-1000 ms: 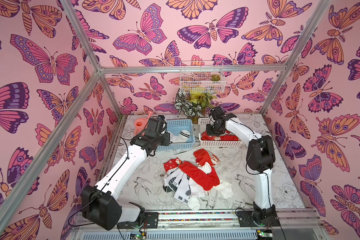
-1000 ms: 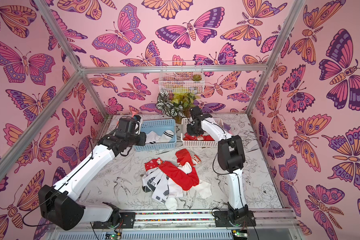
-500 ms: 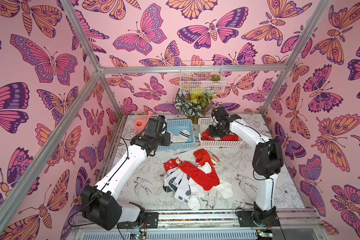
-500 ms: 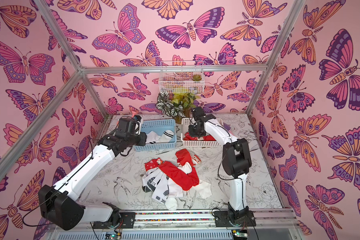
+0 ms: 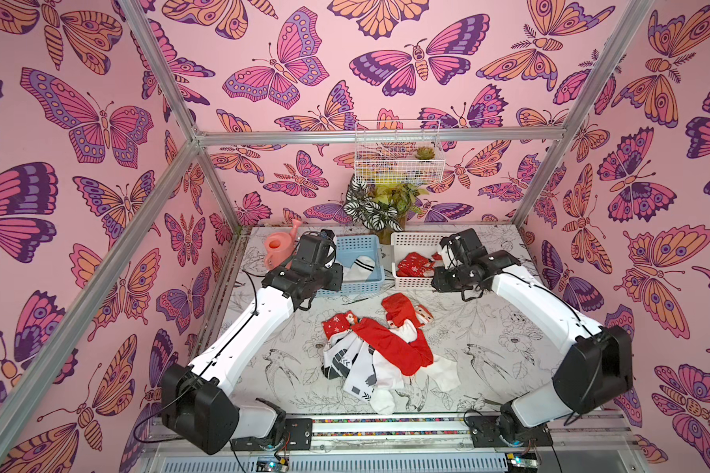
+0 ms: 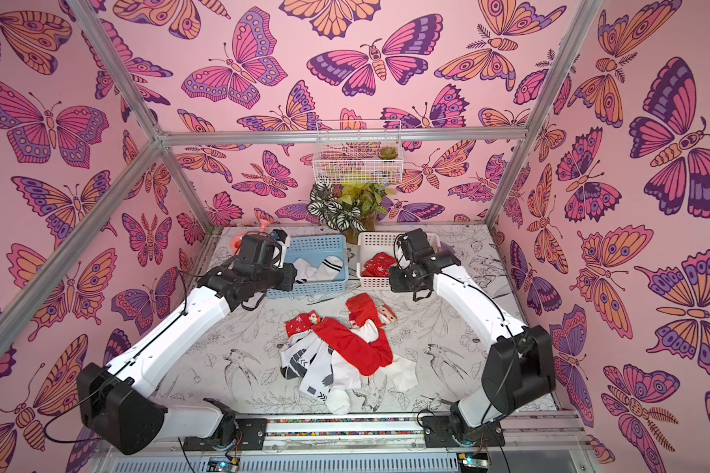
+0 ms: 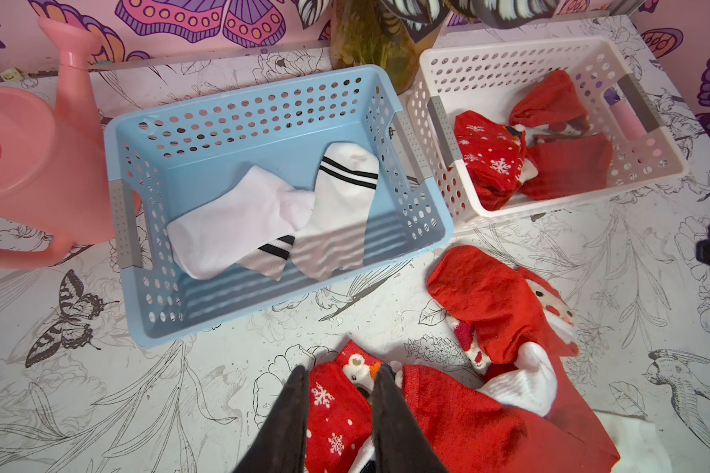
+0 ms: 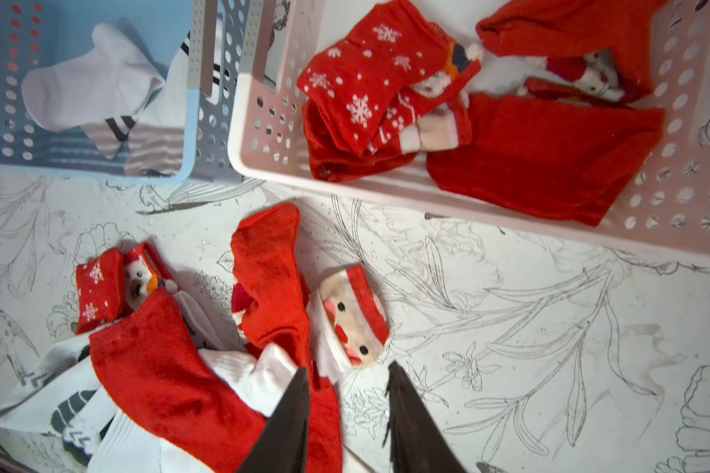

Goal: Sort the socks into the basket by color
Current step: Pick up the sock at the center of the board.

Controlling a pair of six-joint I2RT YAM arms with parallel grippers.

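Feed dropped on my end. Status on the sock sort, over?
Open and empty: left gripper, right gripper. In blue basket, white socks; in white basket, red socks. Unsorted mixed pile on table, nothing blocking it.

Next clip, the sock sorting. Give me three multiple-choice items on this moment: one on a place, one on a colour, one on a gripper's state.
1. Where do the sorted white socks lie?
A. in the pink watering can
B. in the blue basket
C. on the wire shelf

2. What colour are the socks in the white basket?
A. red
B. white
C. grey

3. How is the right gripper?
A. shut on a sock
B. open and empty
C. shut with nothing in it

Answers:
1 B, the left wrist view shows them lying on its floor.
2 A, red socks lie inside, some snowflaked.
3 B, its fingers stand apart above the table with nothing between them.
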